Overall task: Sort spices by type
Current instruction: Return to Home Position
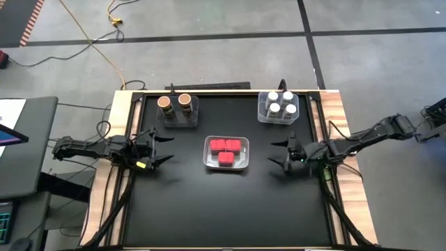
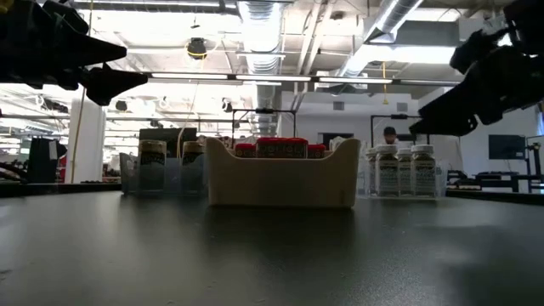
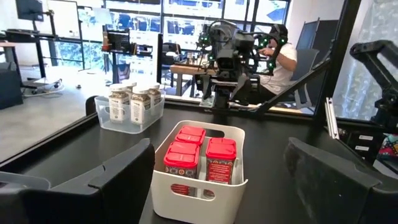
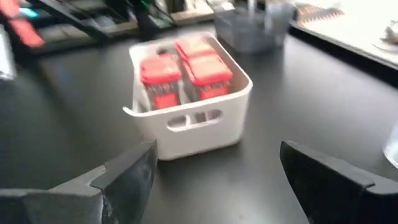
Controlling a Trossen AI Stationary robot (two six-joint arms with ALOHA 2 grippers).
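- Stretches the left arm (image 1: 90, 148) inward from its side, with the left gripper (image 1: 164, 148) held aloft, fingers spread wide, gripping nothing.
- Stretches the right arm (image 1: 362, 139) inward likewise, with the right gripper (image 1: 275, 153) aloft, fingers wide apart, empty, facing the left one.

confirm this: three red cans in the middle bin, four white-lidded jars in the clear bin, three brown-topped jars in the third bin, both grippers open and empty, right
No. The high view shows two brown-topped jars in the third bin, not three. The rest holds: three red cans in the middle bin, four white-lidded jars in the clear bin, left gripper and right gripper open and empty.
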